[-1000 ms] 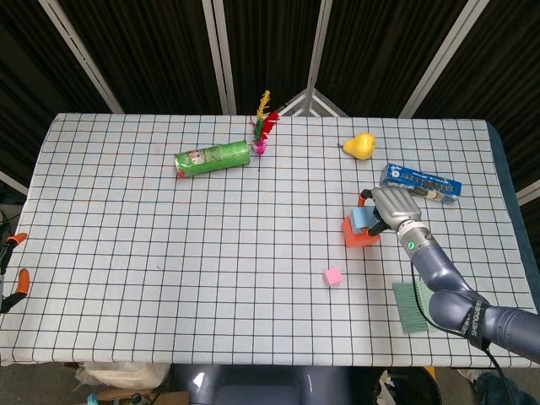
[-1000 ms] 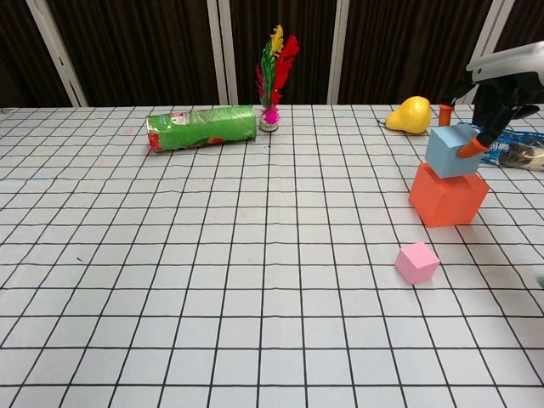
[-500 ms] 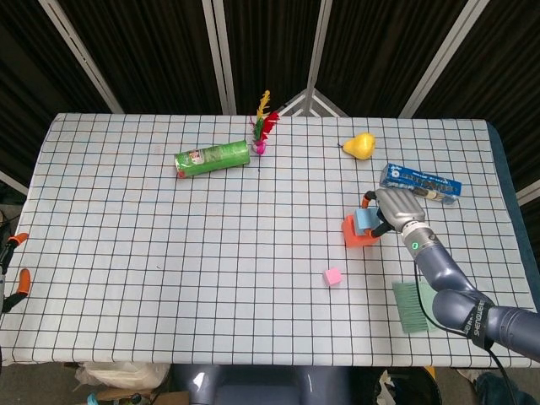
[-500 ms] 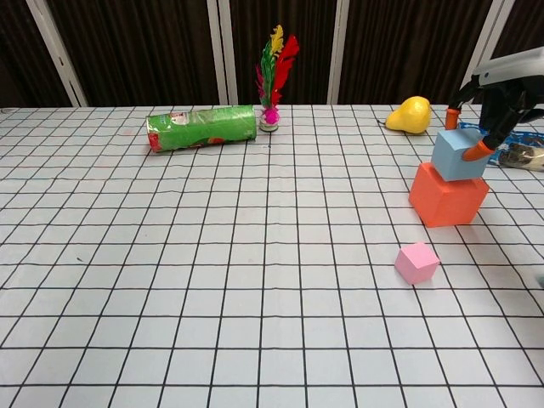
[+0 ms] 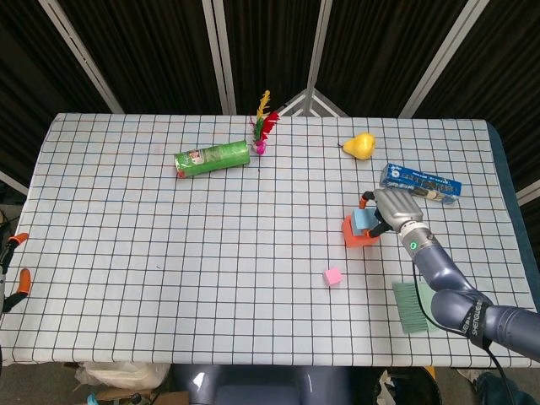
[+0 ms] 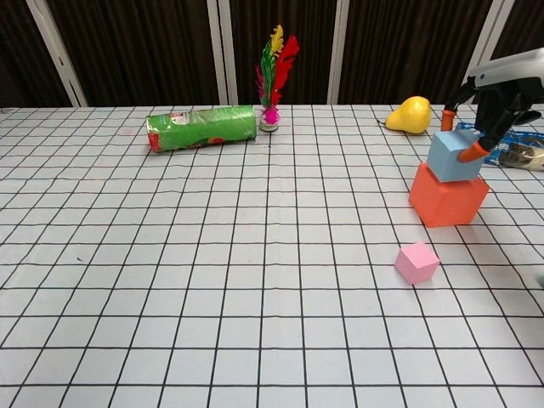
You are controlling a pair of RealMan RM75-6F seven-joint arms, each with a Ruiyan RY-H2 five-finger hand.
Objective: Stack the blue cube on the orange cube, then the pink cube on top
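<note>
Head view: my right hand (image 5: 390, 208) grips the blue cube (image 5: 362, 220), which sits on the orange cube (image 5: 357, 234) right of the tabletop's (image 5: 169, 245) centre. The pink cube (image 5: 332, 276) lies apart, nearer me. I can see my left hand's fingers at the far left edge here.

Chest view: orange-tipped fingers (image 6: 467, 153) of the right hand (image 6: 501, 98) pinch the blue cube (image 6: 453, 154), which rests tilted on the orange cube (image 6: 446, 195). The pink cube (image 6: 416, 262) sits in front. A green can (image 6: 201, 127) lies on its side, a pear (image 6: 410, 115) beyond.
</note>
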